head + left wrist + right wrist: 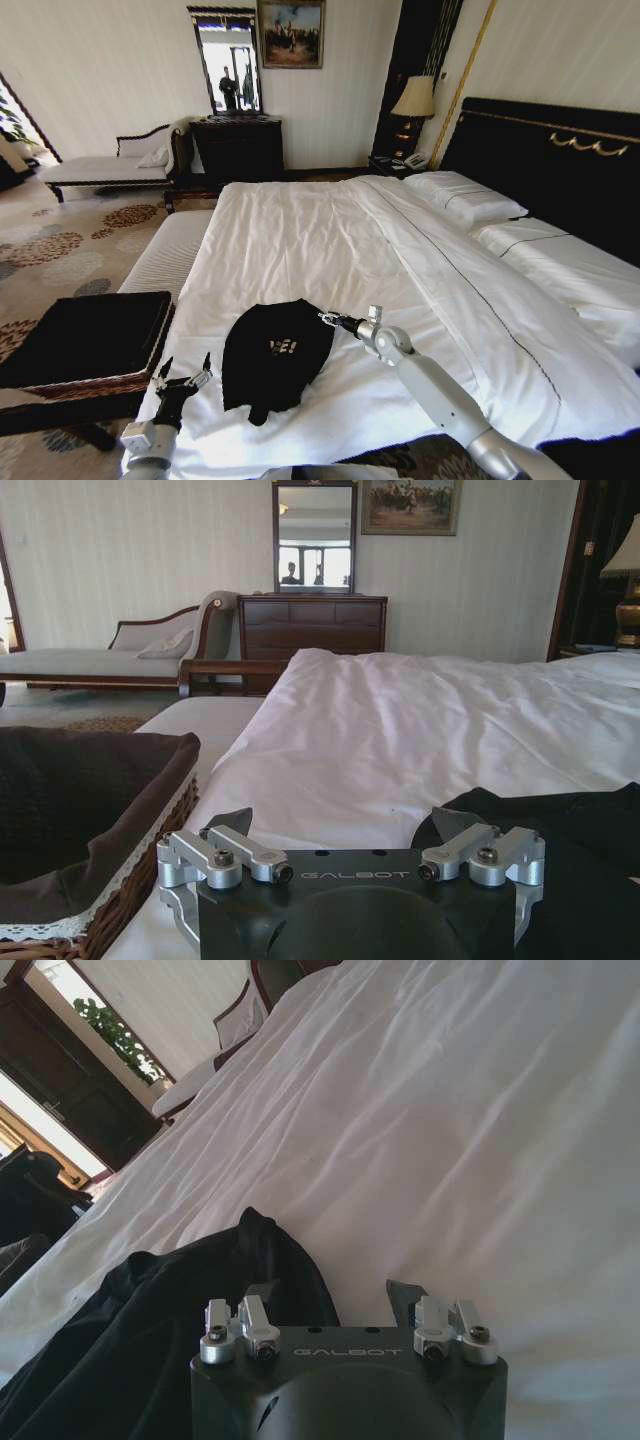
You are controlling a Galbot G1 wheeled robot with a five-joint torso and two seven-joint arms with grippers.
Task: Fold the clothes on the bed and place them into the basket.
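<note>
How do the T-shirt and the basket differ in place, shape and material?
The T-shirt lies nearly flat on the bed; the basket stands beside the bed. The T-shirt is soft, flat cloth with white lettering; the basket is a stiff, rectangular woven box. Both show black fabric.

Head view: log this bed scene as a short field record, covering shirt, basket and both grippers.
shirt: black short-sleeved T-shirt with white lettering, lying nearly flat on the white duvet of the bed
basket: brown woven wicker basket with black fabric over it, beside the bed on the robot's left
left gripper: open, over the duvet between basket and shirt
right gripper: open, at the shirt's edge
</note>
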